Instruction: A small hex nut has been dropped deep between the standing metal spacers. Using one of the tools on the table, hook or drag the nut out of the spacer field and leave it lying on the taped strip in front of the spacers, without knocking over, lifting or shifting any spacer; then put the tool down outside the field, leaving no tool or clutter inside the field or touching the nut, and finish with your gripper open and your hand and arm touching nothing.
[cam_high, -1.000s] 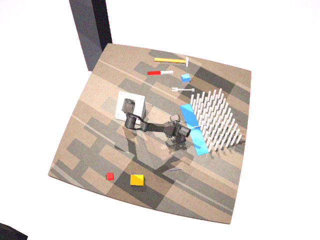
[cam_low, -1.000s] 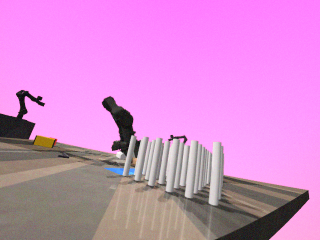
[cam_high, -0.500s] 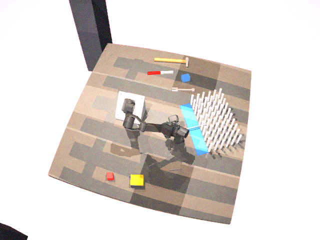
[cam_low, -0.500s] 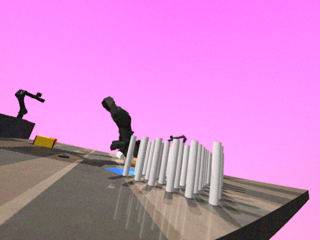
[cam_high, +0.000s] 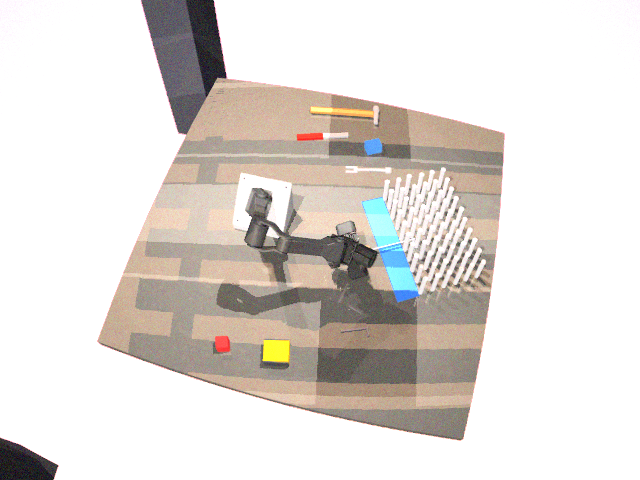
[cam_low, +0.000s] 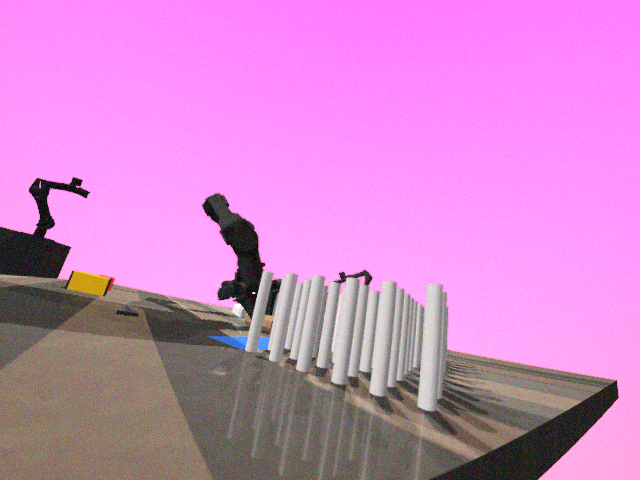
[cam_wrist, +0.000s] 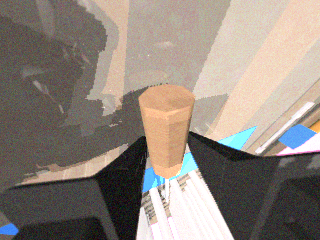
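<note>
My gripper is shut on the tan faceted handle of a tool, low in front of the taped strip. The tool's thin white rod reaches over the blue strip and its far end is among the near spacers. The white metal spacers stand upright in rows behind the strip. The hex nut cannot be made out in any view. Whether the rod touches a spacer cannot be told.
In the top view, a hammer, a red-handled tool, a blue block and a fork-ended wrench lie toward the top. A thin dark bent tool, a yellow block and a red cube lie toward the bottom.
</note>
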